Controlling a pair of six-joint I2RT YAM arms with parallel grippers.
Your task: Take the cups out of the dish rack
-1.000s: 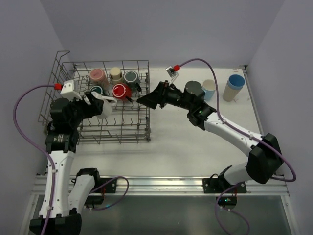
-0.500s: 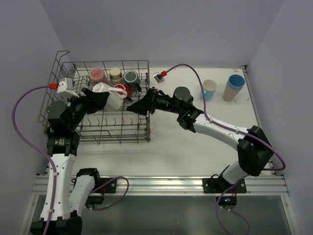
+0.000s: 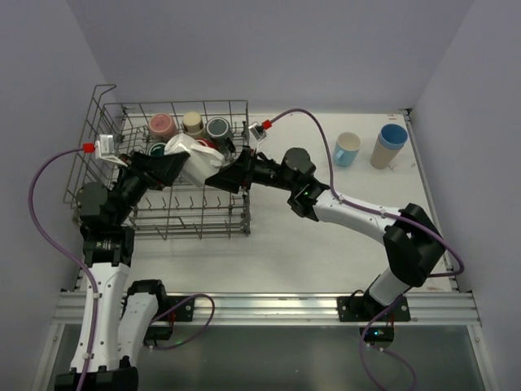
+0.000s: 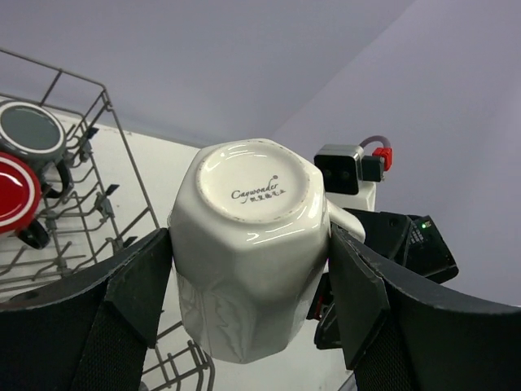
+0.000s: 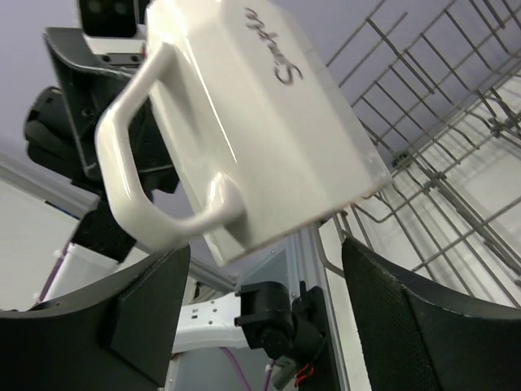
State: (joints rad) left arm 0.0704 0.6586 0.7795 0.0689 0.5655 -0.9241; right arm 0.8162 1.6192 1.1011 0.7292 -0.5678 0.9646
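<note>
My left gripper [image 3: 175, 165] is shut on a white mug [image 3: 195, 160] and holds it tilted above the dish rack [image 3: 122, 213], base toward its camera [image 4: 252, 236]. My right gripper [image 3: 226, 176] is open right beside the mug; in the right wrist view the mug [image 5: 252, 114] hangs just above and between its fingers [image 5: 142, 314], handle toward the left one. In the rack stand a pink cup [image 3: 161, 125], a cream cup [image 3: 193, 122], a grey cup [image 3: 217, 128], a dark teal cup [image 3: 159, 150] and a red cup [image 4: 15, 191], largely hidden in the top view.
Two cups stand on the white table at the far right: a cream and light blue cup [image 3: 348, 149] and a light blue tumbler [image 3: 391, 145]. The rack's raised wire end [image 3: 96, 122] is at the far left. Purple cables loop over both arms.
My left gripper has lifted the white mug and carried it right, toward the rack's right edge. My right gripper has moved left from the table to meet it, staying open.
</note>
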